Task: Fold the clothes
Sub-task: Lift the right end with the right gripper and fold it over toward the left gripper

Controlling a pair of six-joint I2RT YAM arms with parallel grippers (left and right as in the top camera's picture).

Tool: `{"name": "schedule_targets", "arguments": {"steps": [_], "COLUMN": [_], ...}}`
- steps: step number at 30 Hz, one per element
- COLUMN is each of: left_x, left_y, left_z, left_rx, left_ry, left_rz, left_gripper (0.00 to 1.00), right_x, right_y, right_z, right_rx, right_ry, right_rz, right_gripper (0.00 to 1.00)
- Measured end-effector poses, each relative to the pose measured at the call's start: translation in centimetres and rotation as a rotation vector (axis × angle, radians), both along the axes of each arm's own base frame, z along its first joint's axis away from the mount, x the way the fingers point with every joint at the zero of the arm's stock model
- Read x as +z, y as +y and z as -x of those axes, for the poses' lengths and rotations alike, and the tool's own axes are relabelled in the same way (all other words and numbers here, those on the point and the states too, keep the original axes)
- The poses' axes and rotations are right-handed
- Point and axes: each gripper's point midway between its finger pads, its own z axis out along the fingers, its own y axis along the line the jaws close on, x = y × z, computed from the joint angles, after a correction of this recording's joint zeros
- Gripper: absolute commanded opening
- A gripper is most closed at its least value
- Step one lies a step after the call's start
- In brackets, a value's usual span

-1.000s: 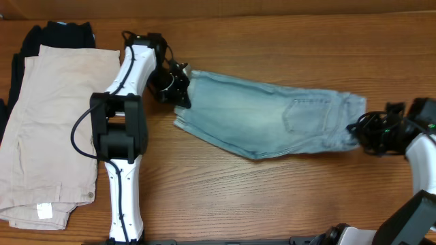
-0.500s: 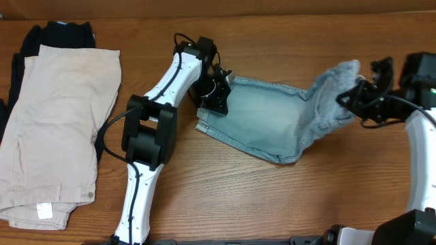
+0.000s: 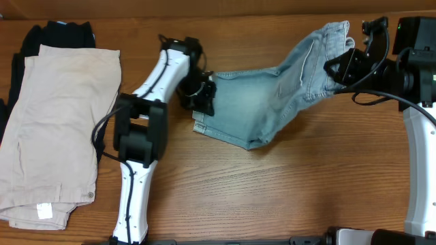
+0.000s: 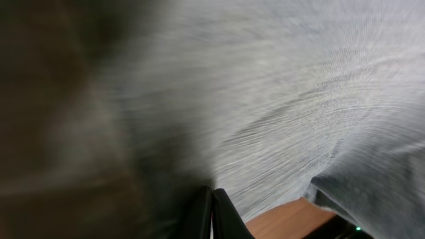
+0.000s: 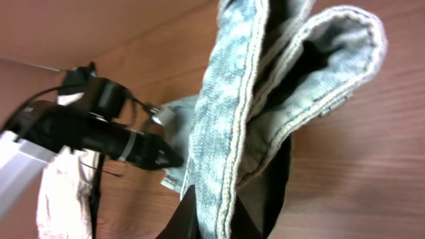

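Your right gripper (image 3: 338, 69) pinches the denim shorts (image 3: 262, 109) at the waist, that end held up by the far right corner; your left gripper (image 3: 202, 96) clamps the leg end on the table (image 3: 272, 194) near the middle

Faded light-blue denim shorts (image 3: 255, 109), left part lying flat on the wooden surface (image 3: 272, 197) near its middle, right end up off it and slanting toward the upper right, bunched in lengthwise folds, stitched edges showing
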Motion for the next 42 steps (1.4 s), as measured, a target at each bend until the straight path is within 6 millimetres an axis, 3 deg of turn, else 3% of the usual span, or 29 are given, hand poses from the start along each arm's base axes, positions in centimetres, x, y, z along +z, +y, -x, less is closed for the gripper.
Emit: {"name": "schedule_targets", "arguments": {"steps": [6,14,19,26,29,32,36,39,40,42], "left_x": [0.5,0.8,-1.3,-1.7,-1.7,-1.7,-1.7,-1.7,-1.7,-1.7], "left_y": [3.2,1.4,1.2,0.7,0.7,0.6,0.6,0.6,0.6,0.6], "left_z": [-1.3,-3.0,-2.1,-1.6,-1.7,-1.7,-1.7,-1.7,-1.7,-1.7], "left_rx": [0.053,-0.032,-0.037,-0.027,-0.029,-0.027,-0.026,-0.026,-0.025,-0.025], "left_ry": [-0.002,-0.130,-0.117,-0.107,-0.113,-0.114,-0.113,-0.113,-0.113,-0.113], "left_rz": [0.065,0.181,0.184,0.230,0.231,0.232,0.232,0.233,0.233,0.233], "left_gripper": [0.04,0.04,0.04,0.04,0.04,0.04,0.04,0.04,0.04,0.04], "right_x": [-1.3,-1.7,-1.7,-1.3,-0.6,-0.9,-4.9,-8.8,-10.8,-12.2], "right_y": [-1.2,-1.9,-2.1,-2.0,-0.2,4.2,8.4,10.8,12.5,14.7], "right_z": [0.9,1.0,1.0,1.0,0.6,0.2,-0.9,-2.6,-3.4,-4.0], "right_rx": [-0.046,-0.062,-0.068,-0.065,-0.019,0.092,0.187,0.223,0.243,0.264], "right_ry": [0.065,0.074,0.076,0.068,0.031,0.010,0.098,0.159,0.182,0.184], "right_rz": [0.066,0.108,0.118,0.121,0.129,0.146,0.180,0.195,0.195,0.189], "right_gripper": [0.04,0.04,0.04,0.04,0.04,0.04,0.04,0.04,0.04,0.04]}}
